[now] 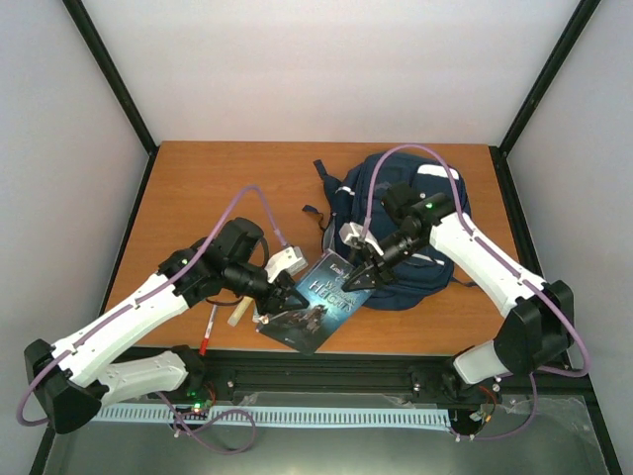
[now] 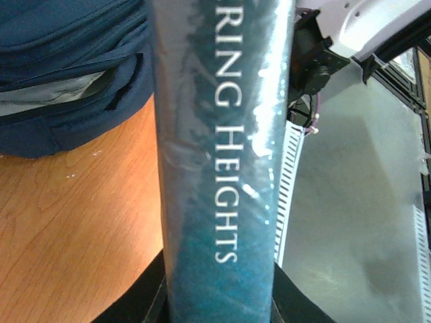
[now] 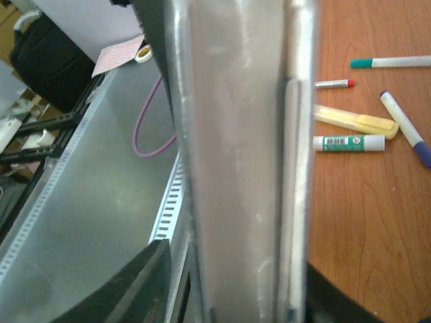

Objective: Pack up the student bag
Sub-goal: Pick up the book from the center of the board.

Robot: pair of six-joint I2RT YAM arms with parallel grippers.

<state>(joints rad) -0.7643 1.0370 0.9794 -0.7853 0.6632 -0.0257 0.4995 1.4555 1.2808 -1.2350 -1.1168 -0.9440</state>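
The navy student bag (image 1: 401,223) lies at the back right of the table, and its blue fabric shows in the left wrist view (image 2: 60,81). A dark teal book (image 1: 312,302) hangs between both arms, just in front of the bag. My left gripper (image 1: 269,297) is shut on its spine (image 2: 219,202), which reads "…RING HEIGHTS". My right gripper (image 1: 364,275) straddles the book's page edge (image 3: 236,168) at the opposite end. One finger (image 3: 135,282) still stands apart from the book, so these jaws are open around it.
Loose stationery lies on the wood to the left: a green marker (image 3: 390,62), a red-capped pen (image 3: 333,84), a yellow bar (image 3: 357,121), a glue stick (image 3: 349,142) and a blue marker (image 3: 404,128).
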